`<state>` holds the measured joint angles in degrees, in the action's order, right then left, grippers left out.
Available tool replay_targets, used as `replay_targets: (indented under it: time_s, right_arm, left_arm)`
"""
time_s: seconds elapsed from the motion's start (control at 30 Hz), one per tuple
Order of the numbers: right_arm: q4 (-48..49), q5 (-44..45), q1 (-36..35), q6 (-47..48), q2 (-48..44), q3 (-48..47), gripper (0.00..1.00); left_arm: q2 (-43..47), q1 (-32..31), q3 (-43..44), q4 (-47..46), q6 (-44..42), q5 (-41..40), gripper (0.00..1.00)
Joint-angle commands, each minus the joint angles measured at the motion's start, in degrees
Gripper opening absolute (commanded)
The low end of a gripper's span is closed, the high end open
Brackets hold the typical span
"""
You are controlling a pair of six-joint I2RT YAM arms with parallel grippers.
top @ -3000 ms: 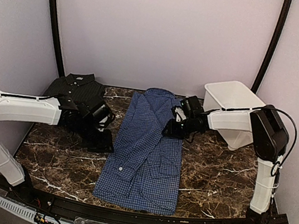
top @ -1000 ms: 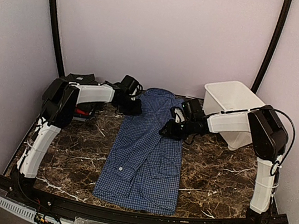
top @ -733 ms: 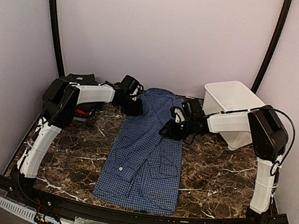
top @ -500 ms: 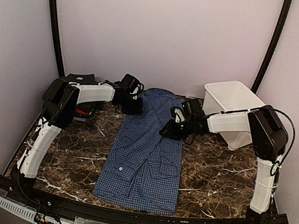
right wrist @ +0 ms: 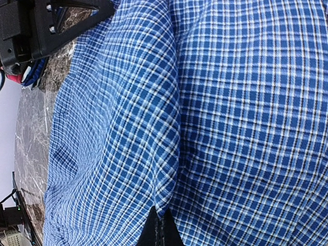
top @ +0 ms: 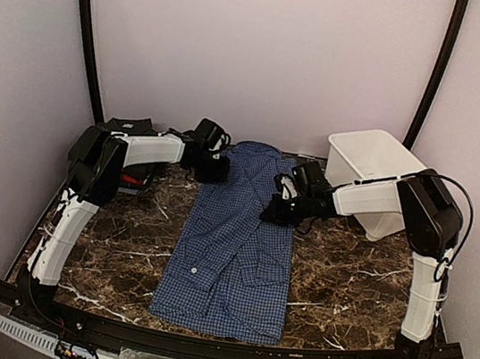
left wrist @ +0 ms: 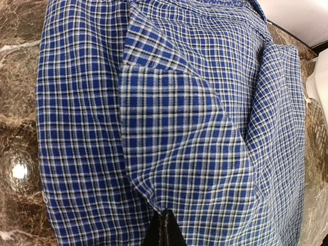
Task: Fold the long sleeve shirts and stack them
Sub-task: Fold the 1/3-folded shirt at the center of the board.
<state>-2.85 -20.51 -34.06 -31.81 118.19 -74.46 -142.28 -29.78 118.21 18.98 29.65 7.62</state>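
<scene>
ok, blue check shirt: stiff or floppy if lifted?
Probably floppy: the blue shirt lies flat in soft folds, so it should drape. Likely light, thin cloth. Pinched by the left gripper and right gripper, its middle may sag.

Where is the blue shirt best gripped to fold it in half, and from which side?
Grip the blue shirt at its two shoulder edges, one from each long side. It lies flat, collar at the far end, and its folded side edges give a rim to pinch. The left hand and right hand are shut on those edges.
</scene>
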Motion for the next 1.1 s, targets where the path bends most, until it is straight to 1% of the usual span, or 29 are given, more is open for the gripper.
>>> replay_targets:
  time_s: [0.0, 0.37, 0.77, 0.83, 0.87, 0.9, 0.93, 0.97, 1.0, 1.07]
  right_arm:
    - [1.2, 1.2, 0.3, 0.6, -1.7, 1.6, 0.0]
    - [0.7, 3.2, 0.3, 1.1, -2.9, 3.3, 0.0]
    - [-1.1, 4.5, 0.3, 1.5, -2.7, 1.7, 0.0]
    - [-1.5, 4.3, 0.3, 1.7, -2.5, 1.4, 0.0]
    - [-1.9, 4.3, 0.3, 1.8, -2.4, 1.2, 0.0]
    - [-2.1, 4.3, 0.3, 1.8, -2.5, 1.1, 0.0]
    - [-2.2, 4.4, 0.3, 1.9, -2.6, 1.0, 0.02]
    - [-2.3, 4.5, 0.3, 2.0, -3.0, 0.9, 0.06]
    - [-2.8, 4.7, 0.3, 2.0, -3.3, 0.8, 0.11]
    - [-3.9, 5.2, 0.3, 2.5, -4.1, 0.4, 0.17]
  left_arm:
    - [3.2, -0.1, 1.8, 0.4, -0.6, -3.3, 0.0]
    - [3.5, 0.9, 2.5, 0.1, -0.3, -6.3, 0.0]
    - [0.7, 2.4, 5.9, 2.0, -0.7, -5.4, 0.0]
    - [0.3, 2.5, 7.3, 2.4, -1.2, -3.7, 0.07]
    - [0.0, 2.5, 7.7, 2.6, -1.7, -3.3, 0.14]
    - [-0.1, 2.5, 8.4, 3.3, -1.9, -2.9, 0.17]
    - [0.0, 2.6, 8.6, 3.7, -2.3, -3.0, 0.23]
    - [0.1, 2.5, 8.9, 4.4, -2.5, -3.8, 0.26]
    - [0.4, 2.6, 8.9, 5.1, -2.6, -4.4, 0.3]
    - [1.1, 2.7, 8.9, 6.4, -2.6, -5.4, 0.33]
